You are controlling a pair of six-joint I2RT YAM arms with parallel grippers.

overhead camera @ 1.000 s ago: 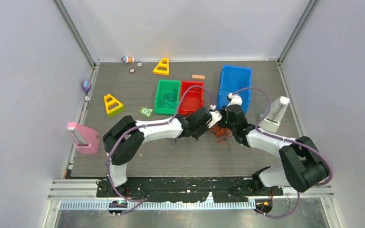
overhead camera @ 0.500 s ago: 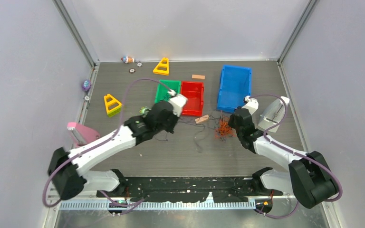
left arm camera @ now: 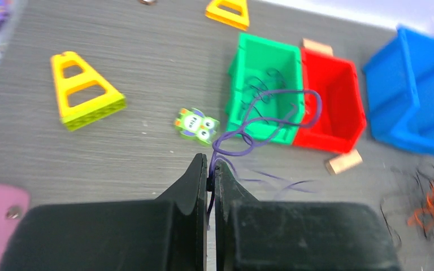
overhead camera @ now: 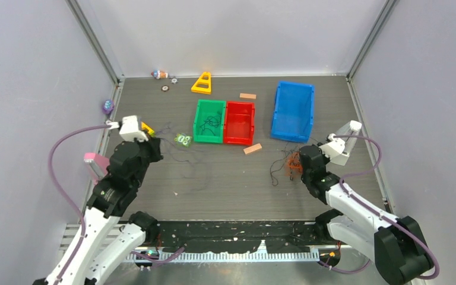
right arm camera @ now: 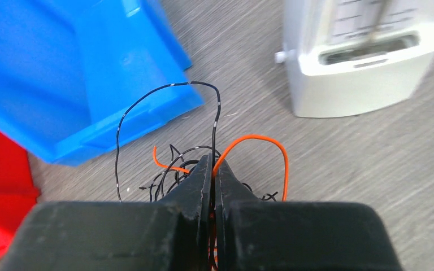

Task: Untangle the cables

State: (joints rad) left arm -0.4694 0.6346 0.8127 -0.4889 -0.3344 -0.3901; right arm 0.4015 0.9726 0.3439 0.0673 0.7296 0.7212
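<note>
My left gripper [left arm camera: 211, 169] is shut on a thin dark purple cable [left arm camera: 271, 107] that loops up in front of the green bin [left arm camera: 263, 84]. In the top view it [overhead camera: 154, 144] is at the table's left, with dark strands [overhead camera: 184, 163] trailing right across the table. My right gripper [right arm camera: 213, 164] is shut on an orange cable [right arm camera: 260, 138] and a black cable [right arm camera: 169, 90] from a small clump under its fingers. The top view shows that gripper [overhead camera: 295, 161] at the right, on the orange-and-black clump [overhead camera: 289, 165]. More dark strands lie in the green bin [overhead camera: 212, 122].
A red bin [overhead camera: 239, 122] adjoins the green one and a blue bin [overhead camera: 293, 110] stands to its right. A white device [overhead camera: 342, 142] is beside my right arm. A wooden block [overhead camera: 252, 149], owl toy [overhead camera: 183, 140], yellow triangles [overhead camera: 202, 83] and pink piece [overhead camera: 95, 163] lie about.
The two grippers have pulled apart from the middle. The left swung far left dragging dark strands; the right drew back right with the orange-and-black clump.
</note>
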